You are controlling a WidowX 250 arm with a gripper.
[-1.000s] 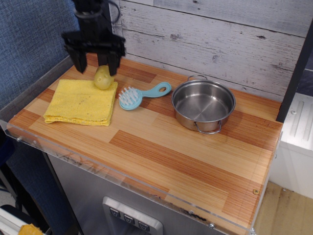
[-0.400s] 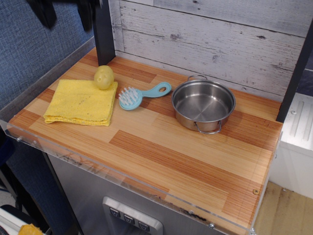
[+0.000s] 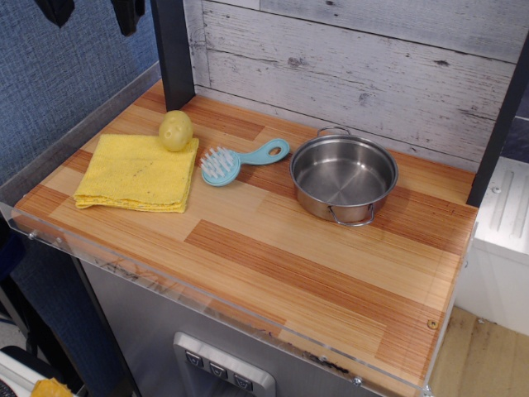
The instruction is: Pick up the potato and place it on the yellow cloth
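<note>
The pale yellow potato (image 3: pixel 175 131) rests on the far right corner of the folded yellow cloth (image 3: pixel 136 172), at the left of the wooden table. My gripper (image 3: pixel 91 11) is high at the top left edge of the view, well above and left of the potato. Only its two dark fingertips (image 3: pixel 56 10) show, spread apart with nothing between them.
A teal scrub brush (image 3: pixel 235 160) lies just right of the cloth. A steel pot (image 3: pixel 344 177) stands at the right of the middle. A black post (image 3: pixel 172 50) rises behind the cloth. A grey plank wall (image 3: pixel 355 66) backs the wooden table (image 3: pixel 314 256).
My gripper was open around the potato a second ago. It has since risen up and to the left, leaving the potato on the cloth's corner. Nothing else moved.
</note>
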